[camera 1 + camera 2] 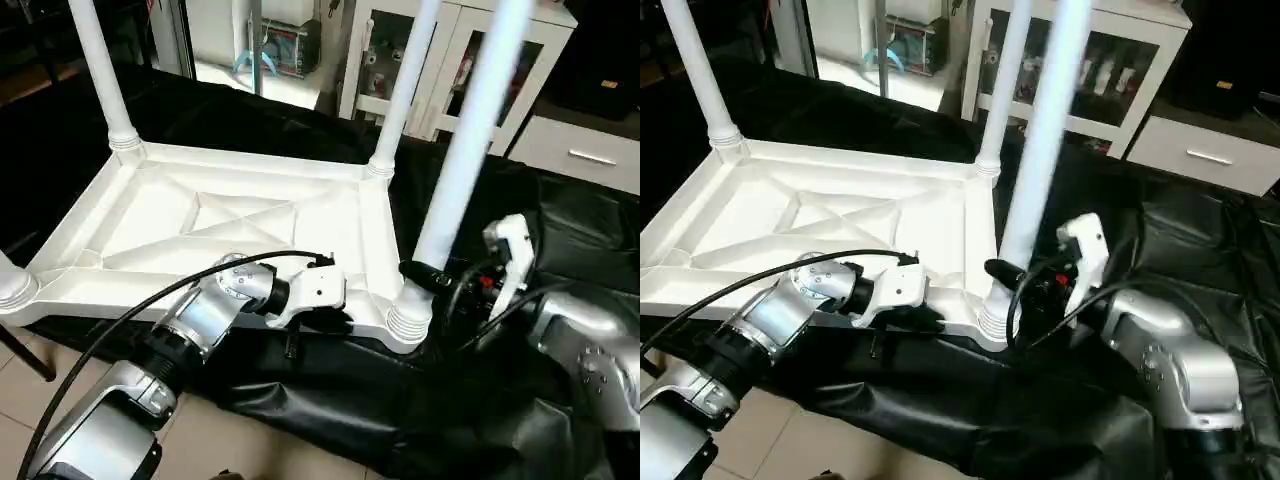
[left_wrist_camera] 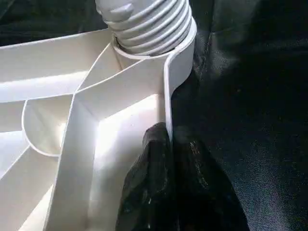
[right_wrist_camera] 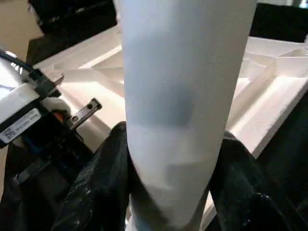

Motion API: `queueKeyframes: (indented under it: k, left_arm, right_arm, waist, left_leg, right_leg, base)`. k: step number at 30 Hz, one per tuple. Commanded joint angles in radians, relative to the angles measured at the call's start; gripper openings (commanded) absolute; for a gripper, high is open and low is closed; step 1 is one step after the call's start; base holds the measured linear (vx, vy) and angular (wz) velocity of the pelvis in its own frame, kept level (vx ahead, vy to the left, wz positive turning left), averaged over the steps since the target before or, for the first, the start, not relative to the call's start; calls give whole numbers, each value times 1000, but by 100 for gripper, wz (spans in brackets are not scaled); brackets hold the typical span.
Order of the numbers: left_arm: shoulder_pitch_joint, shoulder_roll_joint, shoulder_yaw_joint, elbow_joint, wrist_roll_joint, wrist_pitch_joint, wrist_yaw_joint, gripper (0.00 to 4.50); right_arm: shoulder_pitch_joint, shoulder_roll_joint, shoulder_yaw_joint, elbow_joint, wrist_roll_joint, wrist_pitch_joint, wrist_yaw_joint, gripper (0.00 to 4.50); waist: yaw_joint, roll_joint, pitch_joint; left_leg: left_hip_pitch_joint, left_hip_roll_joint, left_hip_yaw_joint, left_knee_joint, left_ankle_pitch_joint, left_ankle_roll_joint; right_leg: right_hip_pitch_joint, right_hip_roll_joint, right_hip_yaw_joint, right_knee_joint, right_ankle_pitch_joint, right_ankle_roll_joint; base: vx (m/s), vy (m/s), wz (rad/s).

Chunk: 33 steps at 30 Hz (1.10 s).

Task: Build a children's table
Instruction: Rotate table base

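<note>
Now the white tabletop (image 1: 230, 225) lies upside down on a black cloth (image 1: 400, 400), so its X-ribbed underside faces up. The cloth covers the work surface, and a tiled floor (image 1: 40, 395) shows below its near edge.

Two legs stand upright in the far corner sockets: the far left leg (image 1: 100, 70) and the far right leg (image 1: 405, 85). At the near left corner, another ribbed leg end (image 1: 12, 285) sits at the edge of the head view.

The fourth leg (image 1: 465, 130) stands in the near right corner socket (image 1: 408, 322), with its ribbed end at the socket mouth. It rises steeply and leans a little to the right.

The left gripper (image 2: 166, 187) is at the near long rim of the tabletop, just beside that near right corner. Its two black fingers (image 2: 144, 192) are pressed together with the thin upright rim wall between them, one finger on the inner side and one on the outer side, so it pinches the rim.

The right gripper (image 3: 173, 183) is at the lower part of the fourth leg, a little above the socket. Its fingers stand about half open, one on each side of the tube, and both touch it, so the leg is held between them.

A white cabinet (image 1: 430, 60) with glass doors stands behind the table.
</note>
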Motion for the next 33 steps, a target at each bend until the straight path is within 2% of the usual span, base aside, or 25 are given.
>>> queueKeyframes:
  k: [1, 4, 5, 8, 10, 14, 17, 18, 20, 22, 23, 24, 26, 27, 28, 30, 31, 32, 33]
  left_arm:
    - [17, 6, 12, 12, 24, -2, 21, 0]
    - [15, 6, 14, 15, 24, -5, 23, 0]
    - [13, 6, 15, 19, 25, -6, 23, 0]
    - [11, 5, 17, 22, 25, -8, 27, 0]
    - [8, 4, 20, 24, 26, -9, 32, 0]
    - [6, 4, 26, 27, 30, -11, 43, 0]
    - [5, 3, 29, 30, 30, -11, 48, 0]
    - [5, 3, 31, 31, 31, -10, 52, 0]
    - [6, 3, 33, 30, 31, -9, 54, 0]
    - [6, 3, 34, 30, 30, -9, 54, 0]
    - [6, 3, 33, 31, 31, -9, 53, 0]
    - [6, 3, 33, 31, 31, -10, 53, 0]
    - [5, 3, 34, 34, 32, -11, 53, 0]
    - [3, 4, 34, 37, 33, -13, 52, 0]
    - [3, 4, 34, 38, 34, -13, 52, 0]
    - [3, 3, 34, 38, 34, -14, 52, 0]
    - [3, 3, 34, 38, 34, -13, 52, 0]
    - [2, 3, 34, 38, 34, -12, 51, 0]
    - [2, 3, 34, 38, 34, -12, 50, 0]
  right_arm:
    - [46, 10, -28, 59, -27, -22, -43, 182]
    - [66, 21, -32, 65, -27, -37, -46, 182]
    - [76, 28, -34, 67, -28, -46, -48, 182]
    - [93, 39, -42, 70, -26, -60, -49, 182]
    - [127, 45, -38, 70, -37, -99, -34, 182]
    - [172, 40, -18, 62, -65, -162, -7, 182]
    - [194, 47, -18, 64, -70, -198, 4, 182]
    - [210, 57, -19, 63, -75, -234, 11, 182]
    - [221, 62, -17, 61, -76, -251, 18, 182]
    - [231, 60, -6, 60, -82, -265, 24, 182]
    - [242, 44, 23, 60, -106, -273, 28, 182]
    - [242, 43, 24, 60, -107, -273, 28, 182]
    - [245, 25, 50, 60, -126, -268, 28, 182]
    - [245, -11, 98, 51, -154, -229, 39, 182]
    - [246, -27, 118, 49, -169, -215, 44, 182]
    - [247, -39, 135, 48, -182, -205, 49, 182]
    - [248, -51, 150, 49, -193, -196, 56, 182]
    - [246, -76, 178, 47, -212, -180, 72, 182]
    - [244, -81, 184, 47, -212, -173, 76, 182]
  waist:
    - [-2, 7, -55]
    - [-4, 7, -54]
    - [-5, 12, -54]
    - [-3, 11, -54]
    - [-2, 11, -52]
    - [-5, 5, -46]
    - [-5, 6, -45]
    - [-5, 6, -45]
    - [-7, 5, -44]
    - [-6, 7, -47]
    - [-6, 7, -47]
    - [-7, 7, -45]
    - [-7, 9, -43]
    - [-7, 7, -41]
    - [-8, 6, -39]
    - [-8, 6, -34]
    - [-8, 6, -34]
    - [-13, 3, -29]
    - [-18, 6, -31]
  left_leg:
    - [8, 61, -34, -84, -288, -6]
    - [7, 62, -37, -88, -301, -6]
    - [9, 62, -37, -88, -309, -10]
    - [9, 62, -37, -89, -315, -9]
    - [8, 62, -38, -90, -322, -8]
    - [8, 60, -41, -92, -348, 2]
    - [10, 61, -43, -92, -362, 3]
    - [10, 61, -44, -93, -367, 3]
    - [9, 63, -46, -96, -369, 4]
    - [8, 65, -46, -100, -349, 7]
    - [6, 66, -45, -102, -341, 8]
    - [7, 66, -44, -103, -345, 8]
    - [11, 65, -43, -103, -360, 7]
    - [10, 65, -44, -104, -363, 7]
    - [10, 64, -44, -104, -368, 7]
    - [19, 60, -44, -100, -396, 9]
    - [19, 60, -44, -100, -396, 9]
    - [23, 58, -53, -104, -434, 1]
    - [34, 59, -56, -102, -461, -8]
  right_leg:
    - [35, -85, 62, -107, -427, -115]
    - [35, -84, 60, -110, -455, -101]
    - [34, -83, 60, -113, -455, -100]
    - [33, -84, 61, -113, -452, -101]
    - [32, -85, 60, -115, -463, -96]
    - [29, -86, 58, -127, -554, -61]
    - [26, -88, 56, -132, -591, -46]
    - [26, -90, 55, -134, -597, -43]
    - [27, -89, 53, -135, -590, -44]
    - [32, -89, 53, -132, -546, -54]
    - [32, -88, 54, -131, -517, -63]
    - [31, -87, 55, -131, -510, -69]
    - [29, -88, 56, -133, -531, -70]
    - [31, -87, 55, -134, -541, -65]
    - [31, -86, 55, -136, -557, -59]
    - [27, -93, 53, -151, -648, -31]
    - [27, -93, 53, -151, -648, -31]
    - [30, -94, 39, -164, -744, 5]
    - [29, -96, 31, -177, -767, 13]
  base:
    - [0, 0, 0]
    - [0, 0, 0]
    - [0, 0, 0]
    - [0, 0, 0]
    - [0, 0, 0]
    - [0, 0, 0]
    - [0, 0, 0]
    - [0, 0, 0]
    - [0, 0, 0]
    - [0, 0, 0]
    - [0, 0, 0]
    - [0, 0, 0]
    - [0, 0, 0]
    - [0, 0, 0]
    - [0, 0, 0]
    - [0, 0, 0]
    - [0, 0, 0]
    - [0, 0, 0]
    - [0, 0, 0]
